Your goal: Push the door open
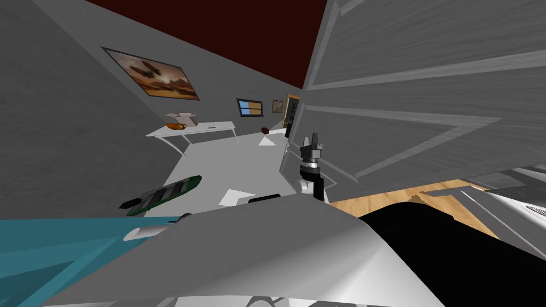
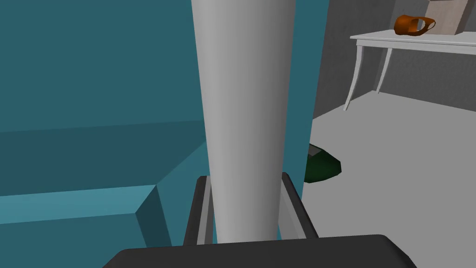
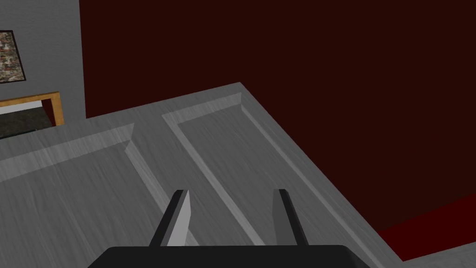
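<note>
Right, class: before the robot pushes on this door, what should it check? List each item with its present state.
1. Right gripper at the door: ok, close to its panelled face.
2. Gripper touching the door: cannot tell.
3. Right fingers free: ok, open, holding nothing.
4. Door already partly open: ok, the room shows past its edge.
5. Left gripper out of the way: ok, low beside the teal furniture, away from the door.
</note>
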`<state>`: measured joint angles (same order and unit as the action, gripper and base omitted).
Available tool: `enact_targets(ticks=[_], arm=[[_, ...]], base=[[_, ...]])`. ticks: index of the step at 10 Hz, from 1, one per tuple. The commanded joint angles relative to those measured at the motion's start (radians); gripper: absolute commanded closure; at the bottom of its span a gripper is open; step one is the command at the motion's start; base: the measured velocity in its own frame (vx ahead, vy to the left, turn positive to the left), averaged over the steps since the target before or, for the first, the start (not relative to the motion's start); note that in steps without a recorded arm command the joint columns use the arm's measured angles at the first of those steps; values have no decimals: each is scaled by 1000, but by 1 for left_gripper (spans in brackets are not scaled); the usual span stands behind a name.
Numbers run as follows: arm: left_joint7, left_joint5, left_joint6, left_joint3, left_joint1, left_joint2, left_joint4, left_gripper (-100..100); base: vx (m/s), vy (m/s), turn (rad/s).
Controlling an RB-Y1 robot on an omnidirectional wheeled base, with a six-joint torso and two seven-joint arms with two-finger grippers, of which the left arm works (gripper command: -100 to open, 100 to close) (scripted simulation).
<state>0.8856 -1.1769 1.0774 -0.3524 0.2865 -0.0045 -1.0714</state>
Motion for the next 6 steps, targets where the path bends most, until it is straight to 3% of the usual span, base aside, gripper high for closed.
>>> enact_targets(ticks=[1,3,5,6], arm=[[-3,-8,15,-38,-1,-8,5,100],[-8,-17,20,-69,-4,-24,8,100],[-5,-17,20,-67,-12,-26,21,100],[-8,-34,29,-84,-4,7,19,100]], base=[[110,113,-19],[102,135,-9],[101,92,7],[56,107,34]])
